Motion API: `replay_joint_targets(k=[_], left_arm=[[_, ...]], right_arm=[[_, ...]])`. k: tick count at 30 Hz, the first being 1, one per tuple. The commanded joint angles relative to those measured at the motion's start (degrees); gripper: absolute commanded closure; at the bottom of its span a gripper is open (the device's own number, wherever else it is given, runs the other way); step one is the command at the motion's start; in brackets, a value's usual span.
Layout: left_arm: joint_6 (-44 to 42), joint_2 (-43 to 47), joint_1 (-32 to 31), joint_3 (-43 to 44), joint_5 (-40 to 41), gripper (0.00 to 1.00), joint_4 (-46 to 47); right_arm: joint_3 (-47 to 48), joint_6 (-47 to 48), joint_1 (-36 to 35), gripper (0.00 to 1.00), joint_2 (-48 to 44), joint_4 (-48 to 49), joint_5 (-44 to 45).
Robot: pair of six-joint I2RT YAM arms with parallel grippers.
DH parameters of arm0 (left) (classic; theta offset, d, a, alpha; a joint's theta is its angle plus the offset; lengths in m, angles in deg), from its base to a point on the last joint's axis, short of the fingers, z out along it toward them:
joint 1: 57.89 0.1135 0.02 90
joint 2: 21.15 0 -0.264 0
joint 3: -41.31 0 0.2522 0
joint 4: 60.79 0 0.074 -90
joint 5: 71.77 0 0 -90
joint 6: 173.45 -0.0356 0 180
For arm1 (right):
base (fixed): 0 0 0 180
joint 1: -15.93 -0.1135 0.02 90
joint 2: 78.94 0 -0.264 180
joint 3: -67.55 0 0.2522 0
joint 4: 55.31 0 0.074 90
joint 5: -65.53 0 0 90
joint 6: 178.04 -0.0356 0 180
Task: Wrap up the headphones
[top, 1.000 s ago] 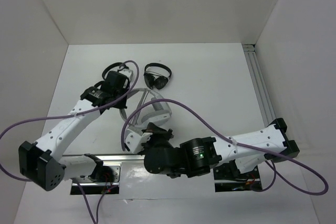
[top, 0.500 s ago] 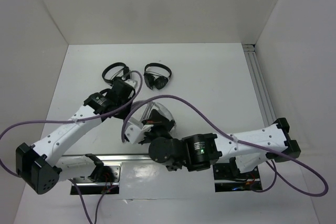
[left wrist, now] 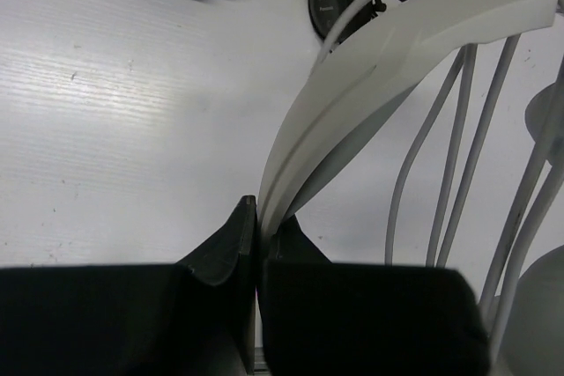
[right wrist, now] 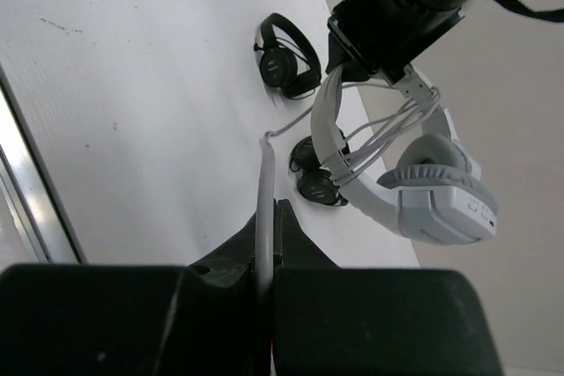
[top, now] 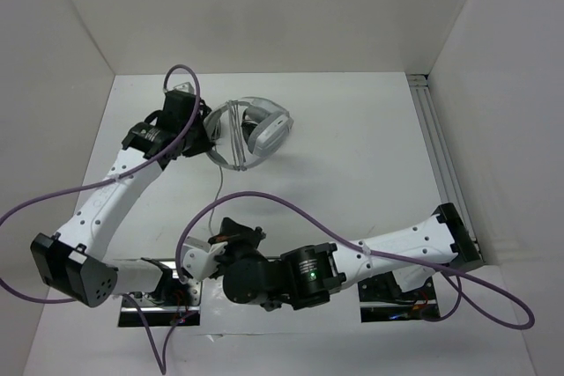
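Room is tight along the near edge: the metal rail [top: 291, 263] carrying both bases runs there, and my right arm [top: 397, 248] lies low along it, folded from its base at the right across to the left. The right gripper [right wrist: 267, 217] sits near the left base, its jaws narrowed to a pinch on the thin grey cable [right wrist: 263, 184]. From that pinch the cable runs away from me across bare counter [top: 370, 156] and up to the headset.

The whole right half of the counter is open, as far as the aluminium track [top: 434, 138] under the right wall [top: 511, 85]. The left wall [top: 53, 50] stands close beside my left arm [top: 106, 204], which stretches diagonally from its near-left base toward the far-left part of the counter.

The left gripper [left wrist: 258, 217] is clamped tight on the wide headband of the headphones [top: 260, 129], which sit left of centre, toward the far side. From the right wrist they look lifted, earcups hanging, with several loops of cable draped over the band. Behind them on the counter lie the first black headset [right wrist: 284, 63] and the second black headset [right wrist: 315, 184], the second partly hidden by the white band. Beyond that, open counter reaches the far wall [top: 264, 6].
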Motion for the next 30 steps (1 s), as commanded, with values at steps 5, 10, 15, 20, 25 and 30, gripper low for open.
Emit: replay_joint_targets(k=[5, 10, 15, 20, 25, 30], left_arm=[[-0.80, -1.01, 3.77, -2.04, -1.83, 1.00, 5.26], [-2.74, -3.98, 9.76, -0.31, -8.23, 1.00, 6.50], [-6.07, -9.26, 13.10, 4.80, -8.16, 1.00, 5.18], [-6.61, -9.89, 16.18, 2.53, -11.49, 1.00, 6.14], [-10.37, -8.32, 15.48, -0.81, -11.76, 1.00, 7.81], [-16.08, -4.62, 9.16, -8.10, -10.27, 1.00, 9.14]], right_arm=[[4.92, 1.11, -0.24, 1.00, 0.16, 0.10, 1.71], [6.24, -0.99, -0.85, 1.00, -0.45, -3.32, 1.19], [5.11, -2.23, -1.38, 1.00, 0.08, -4.04, 1.19], [5.63, -2.23, -1.38, 1.00, 0.60, -4.74, 0.40], [3.79, -0.92, -1.38, 1.00, -1.42, -3.25, -0.05], [3.25, 5.06, 0.81, 1.00, -4.40, 0.79, 0.58]])
